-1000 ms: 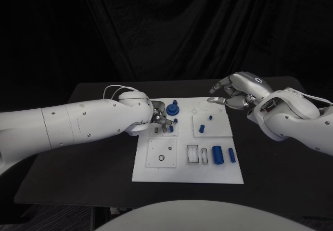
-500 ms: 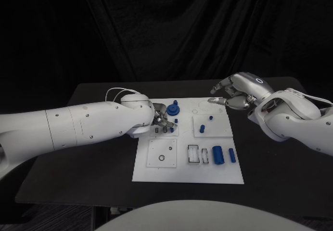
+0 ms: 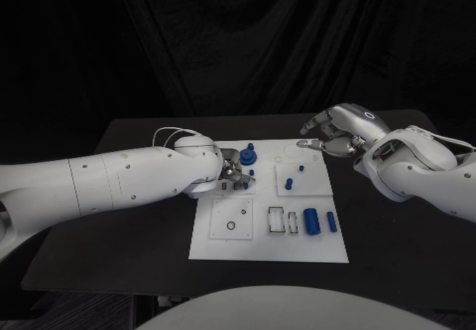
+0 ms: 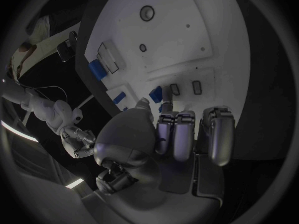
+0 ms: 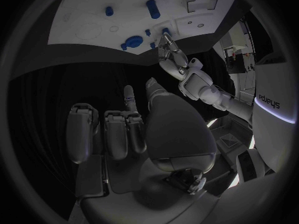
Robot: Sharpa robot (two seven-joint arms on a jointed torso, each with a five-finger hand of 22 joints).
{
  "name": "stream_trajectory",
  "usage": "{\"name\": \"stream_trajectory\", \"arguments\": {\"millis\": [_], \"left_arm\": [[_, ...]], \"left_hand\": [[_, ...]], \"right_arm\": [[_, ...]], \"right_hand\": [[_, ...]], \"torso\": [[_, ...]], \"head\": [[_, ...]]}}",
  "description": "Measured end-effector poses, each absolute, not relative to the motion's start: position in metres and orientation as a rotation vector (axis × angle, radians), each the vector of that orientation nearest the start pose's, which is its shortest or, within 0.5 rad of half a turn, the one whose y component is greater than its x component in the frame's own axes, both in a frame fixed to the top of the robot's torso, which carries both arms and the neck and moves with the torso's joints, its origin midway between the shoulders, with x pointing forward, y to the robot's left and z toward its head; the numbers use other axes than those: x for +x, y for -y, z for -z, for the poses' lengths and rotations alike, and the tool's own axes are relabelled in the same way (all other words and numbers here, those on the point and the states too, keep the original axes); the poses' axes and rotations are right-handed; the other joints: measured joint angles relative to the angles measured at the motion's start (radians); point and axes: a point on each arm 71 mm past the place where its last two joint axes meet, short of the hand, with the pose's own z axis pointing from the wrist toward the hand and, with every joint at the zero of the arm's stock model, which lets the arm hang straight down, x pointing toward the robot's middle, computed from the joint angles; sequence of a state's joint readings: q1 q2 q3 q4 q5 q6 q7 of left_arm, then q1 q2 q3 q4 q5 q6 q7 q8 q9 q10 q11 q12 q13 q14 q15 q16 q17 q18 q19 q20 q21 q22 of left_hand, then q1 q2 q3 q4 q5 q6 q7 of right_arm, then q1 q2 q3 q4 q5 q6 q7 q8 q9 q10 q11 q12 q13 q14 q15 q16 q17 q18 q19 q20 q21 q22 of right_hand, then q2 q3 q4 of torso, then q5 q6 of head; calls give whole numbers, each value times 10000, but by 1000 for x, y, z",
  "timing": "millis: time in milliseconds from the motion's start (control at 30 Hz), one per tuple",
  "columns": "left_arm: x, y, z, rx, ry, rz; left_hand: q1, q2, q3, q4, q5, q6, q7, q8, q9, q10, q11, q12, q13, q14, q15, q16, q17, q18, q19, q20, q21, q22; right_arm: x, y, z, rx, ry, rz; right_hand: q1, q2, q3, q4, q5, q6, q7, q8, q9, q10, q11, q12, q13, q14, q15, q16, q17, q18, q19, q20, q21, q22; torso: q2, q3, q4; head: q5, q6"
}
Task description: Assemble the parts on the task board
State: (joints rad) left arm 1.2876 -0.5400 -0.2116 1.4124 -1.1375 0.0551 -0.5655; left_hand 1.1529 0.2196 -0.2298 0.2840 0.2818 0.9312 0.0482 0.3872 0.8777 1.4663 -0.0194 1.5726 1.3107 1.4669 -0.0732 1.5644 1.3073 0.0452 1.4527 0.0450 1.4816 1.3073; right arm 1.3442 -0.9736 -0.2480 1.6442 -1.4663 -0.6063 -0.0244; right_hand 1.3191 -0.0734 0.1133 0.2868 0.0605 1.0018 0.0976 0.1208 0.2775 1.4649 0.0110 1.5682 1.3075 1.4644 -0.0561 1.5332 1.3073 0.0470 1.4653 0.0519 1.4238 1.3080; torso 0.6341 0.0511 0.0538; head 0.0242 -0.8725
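Black is the bench [image 3: 129, 247], and the white task board [image 3: 267, 251] lies flat at its middle. The left hand [image 3: 233, 172] is low over the board's far left part, its fingers [image 4: 181, 134] bent downward toward the small slots there; whether they pinch a part I cannot tell, since the fingertips hide what lies under them. The right hand [image 3: 337, 130] hangs above the board's far right corner, apart from it, its fingers [image 5: 118, 129] curled loosely inward around nothing. On the near right part of the board a large blue cylinder [image 3: 311, 221] lies beside a slimmer blue pin [image 3: 331, 221]. A blue gear-shaped part [image 3: 247, 155] stands at the far edge, just beside the left hand, and a small blue peg [image 3: 289, 183] stands upright near the board's centre.
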Motion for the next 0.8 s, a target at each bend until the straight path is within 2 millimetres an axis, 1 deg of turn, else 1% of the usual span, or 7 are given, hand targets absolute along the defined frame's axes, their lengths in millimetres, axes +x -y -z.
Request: {"name": "stream_trajectory", "arguments": {"millis": [100, 167, 267, 400, 533, 733, 800], "left_arm": [[480, -104, 243, 701, -22981, 3680], [480, -104, 244, 699, -22981, 3689], [480, -104, 244, 701, -22979, 3690], [481, -103, 245, 700, -22994, 3674], [480, -102, 245, 727, -23020, 3673], [480, -101, 246, 765, -23051, 3683], [480, -101, 246, 765, -23062, 3679]], "left_hand": [[23, 23, 0, 0, 34, 35, 35, 0, 0, -1, 1, 27, -1, 0, 0, 0, 6, 0, 0, 0, 0, 0], [92, 5, 31, -31, 34, 59, 11, -41, 0, -2, 2, 29, -1, 0, 0, 0, 8, 0, 0, 0, 0, 0], [143, -47, 69, -69, 155, 70, 0, -66, 0, -3, 3, 30, -4, 0, 1, 0, 8, 0, 0, 0, 0, 0], [162, -24, 69, -69, 160, 105, -34, -116, 0, -3, 3, 30, -6, 0, 1, 0, 8, 0, 1, 0, 0, 0], [249, -36, 126, -68, 262, 142, 1, -147, 16, -16, 17, 38, -7, 0, 2, 0, 7, 0, 1, 0, 0, 0], [394, -87, 257, -98, 727, 251, -35, -319, 80, -17, 18, 24, -7, 0, 3, 0, 7, -1, 1, 0, 0, 5], [454, -147, 332, -108, 852, 251, -35, -370, 100, -17, 18, 16, -7, 0, 3, 0, 7, 0, 1, 0, 0, 8]], "right_arm": [[456, 231, 164, -2027, -14319, -6601], [456, 231, 164, -2022, -14326, -6592], [456, 232, 164, -2014, -14339, -6578], [456, 231, 164, -2016, -14358, -6585], [456, 231, 164, -2024, -14380, -6594], [456, 230, 165, -2035, -14418, -6596], [456, 230, 165, -2035, -14430, -6593]], "right_hand": [[37, 37, 0, 0, 8, 0, 0, 0, 0, 0, 0, 0, 0, 0, 0, 0, 0, 1, 0, 0, 0, 0], [37, 37, 0, 0, 9, 0, 0, 0, 0, 0, 0, 0, 0, 0, 0, 0, 0, 1, 0, 0, 0, -1], [37, 37, 0, 0, 8, 0, 0, 0, 1, 0, 0, 0, -1, 0, 0, 0, 0, 0, 0, 0, 0, -1], [37, 36, 0, 0, 8, 0, 0, 0, -2, 0, 0, 0, 0, 0, 0, -11, 0, 0, 0, 0, -24, -2], [37, 36, 0, 0, 8, 0, 0, 0, -11, 0, 0, 0, -1, 0, 0, -41, 0, 0, 0, 0, -41, -2], [36, 36, 0, 0, 8, 0, 0, 0, -10, 0, 0, 0, -1, 0, 0, -41, 0, 1, 0, 0, -79, -3], [36, 36, 0, 0, 8, 0, 0, 0, -10, 0, 0, 0, -1, 0, 0, -41, 0, 0, 0, 0, -85, -2]], "torso": [[-5, 0, -4], [-6, 0, -12], [-10, 0, -13], [-11, 1, -14], [-11, 4, -31], [-2, 9, -38], [1, 9, -38]], "head": [[-4, 0], [-4, 0], [-4, 0], [-16, 0], [-9, 0], [-6, 0], [-8, 0]]}}
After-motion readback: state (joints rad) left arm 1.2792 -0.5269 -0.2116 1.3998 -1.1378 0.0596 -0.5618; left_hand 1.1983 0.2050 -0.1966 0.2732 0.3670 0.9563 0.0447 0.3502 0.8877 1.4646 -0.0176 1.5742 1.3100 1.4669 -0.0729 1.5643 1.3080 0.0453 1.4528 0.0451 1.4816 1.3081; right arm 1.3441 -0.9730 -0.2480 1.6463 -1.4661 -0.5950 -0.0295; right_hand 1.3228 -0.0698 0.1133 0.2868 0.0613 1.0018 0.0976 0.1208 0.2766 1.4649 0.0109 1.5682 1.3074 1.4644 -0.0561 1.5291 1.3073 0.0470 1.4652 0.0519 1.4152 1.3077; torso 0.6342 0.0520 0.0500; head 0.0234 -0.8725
